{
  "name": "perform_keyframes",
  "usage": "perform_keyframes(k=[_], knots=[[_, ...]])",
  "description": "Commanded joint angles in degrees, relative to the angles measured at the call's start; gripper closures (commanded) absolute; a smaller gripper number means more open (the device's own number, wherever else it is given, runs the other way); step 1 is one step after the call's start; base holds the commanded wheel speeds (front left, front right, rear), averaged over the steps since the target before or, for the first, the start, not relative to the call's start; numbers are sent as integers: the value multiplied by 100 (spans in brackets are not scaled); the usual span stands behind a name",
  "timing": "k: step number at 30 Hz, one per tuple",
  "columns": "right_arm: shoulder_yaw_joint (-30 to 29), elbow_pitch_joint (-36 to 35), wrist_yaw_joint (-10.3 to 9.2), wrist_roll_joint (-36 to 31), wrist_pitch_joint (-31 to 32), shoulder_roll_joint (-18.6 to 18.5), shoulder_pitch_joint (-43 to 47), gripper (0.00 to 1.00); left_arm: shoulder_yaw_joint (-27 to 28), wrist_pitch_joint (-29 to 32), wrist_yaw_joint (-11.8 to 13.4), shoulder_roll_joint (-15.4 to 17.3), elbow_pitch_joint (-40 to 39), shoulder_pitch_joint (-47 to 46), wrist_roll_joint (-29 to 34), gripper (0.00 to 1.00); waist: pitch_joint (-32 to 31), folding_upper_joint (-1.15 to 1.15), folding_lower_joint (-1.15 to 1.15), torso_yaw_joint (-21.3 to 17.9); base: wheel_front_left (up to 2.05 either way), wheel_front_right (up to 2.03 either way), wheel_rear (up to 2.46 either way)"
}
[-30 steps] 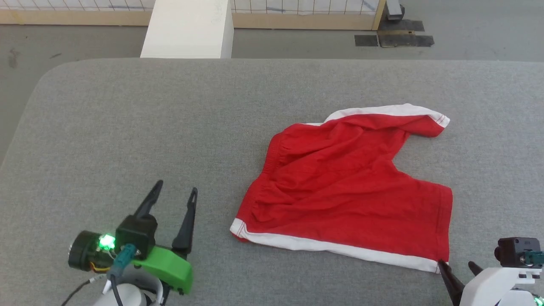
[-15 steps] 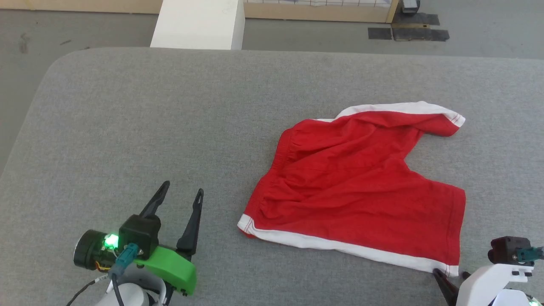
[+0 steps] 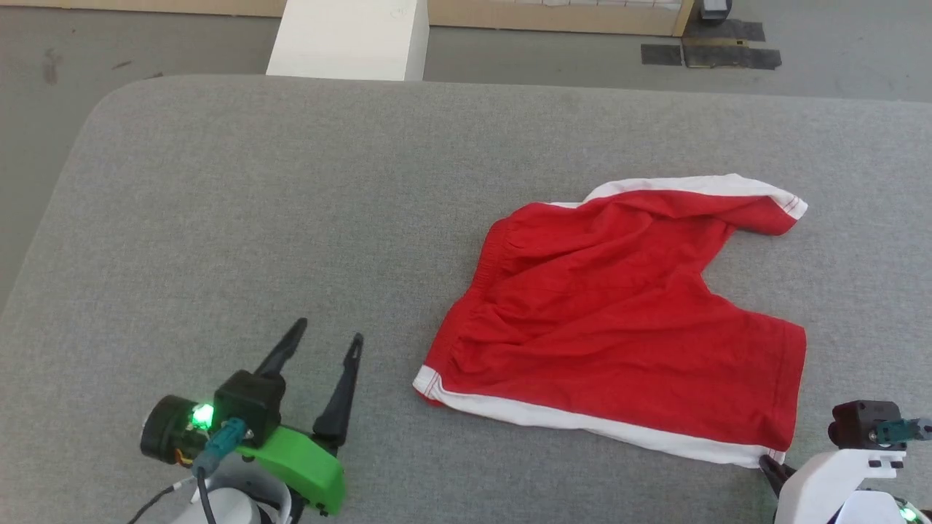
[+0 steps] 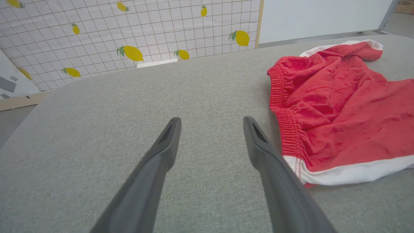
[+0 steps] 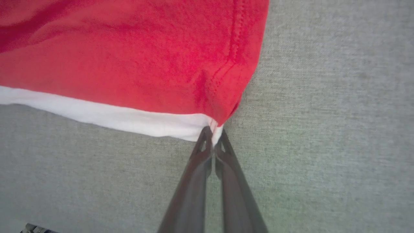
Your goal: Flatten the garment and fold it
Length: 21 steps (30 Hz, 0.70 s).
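Right wrist view puts the change up close: the right tool is now closed on the near corner of the garment. Its two dark fingers are pinched together over the end of the white stripe, where it meets the red hem. A second ago those fingers stood apart at that same corner, so the grasp has only just been made. I judge this to be the first hold of the flattening step. With that corner caught, the near leg can be drawn out straight, though the cloth lies slack and wrinkled on the grey tabletop.

The left tool stands open and empty as it did before, near the waistband end but apart from it. The head picture as a whole has slid a little, which is the camera moving and not the shorts.

In the head view the robot's white wrist body covers most of the right fingertips, so the pinch is read from the right wrist view. The left wrist view shows the gathered elastic and its ruffles plainly. The head view gives the whole outline, which the right wrist view cuts off. It shows the far leg curled over, white-edged, toward the far right of the tabletop.
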Motion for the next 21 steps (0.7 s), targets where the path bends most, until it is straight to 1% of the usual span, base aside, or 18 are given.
perform_keyframes(k=[1, 3, 5, 6, 8, 12, 13, 15, 17, 21], knots=[[-36, -15, -6, -37, -3, 16, 41, 100, -24, 19, -76, -61, 2, -96, -48, 0, -32, 0, 0, -37, 0, 0, 0], [-127, -70, -6, -56, 19, 7, 68, 100, -88, 78, -206, -85, -11, -105, -123, 0, -55, 0, 0, -82, 0, 0, 0], [-210, -119, -6, -61, 49, -32, 85, 100, -200, 272, -416, -124, -26, -101, -294, 0, -54, 0, 0, -126, 0, 0, 0], [-254, -145, -6, -59, 63, -60, 88, 100, -316, 449, -590, -138, -36, -119, -389, 0, -45, 0, 0, -151, 0, 0, 0], [-275, -171, -6, -48, 85, -99, 80, 100, -508, 704, -791, -124, -56, -195, -398, 0, -16, 0, 0, -194, 0, 0, 0], [-296, -197, -6, -45, 85, -106, 34, 100, -817, 1252, -1038, -169, -73, -373, -435, 0, 72, 0, 0, -252, 0, 0, 0], [-295, -200, -6, -47, 78, -101, 33, 100, -856, 1386, -1061, -186, -67, -414, -469, 0, 91, 0, 0, -257, 0, 0, 0], [-256, -202, -6, -54, 62, -78, 31, 100, -970, 1919, -1087, -198, 0, -576, -574, 0, 148, 0, 0, -273, 0, 0, 0], [-228, -203, -6, -54, 56, -65, 27, 100, -994, 2221, -1072, -202, 13, -680, -659, 0, 176, 0, 0, -279, 0, 0, 0], [-194, -209, -6, -54, 42, -46, 13, 100, -1009, 2593, -1077, -206, -121, -806, -818, 0, 227, 0, 0, -287, 0, 0, 0]])
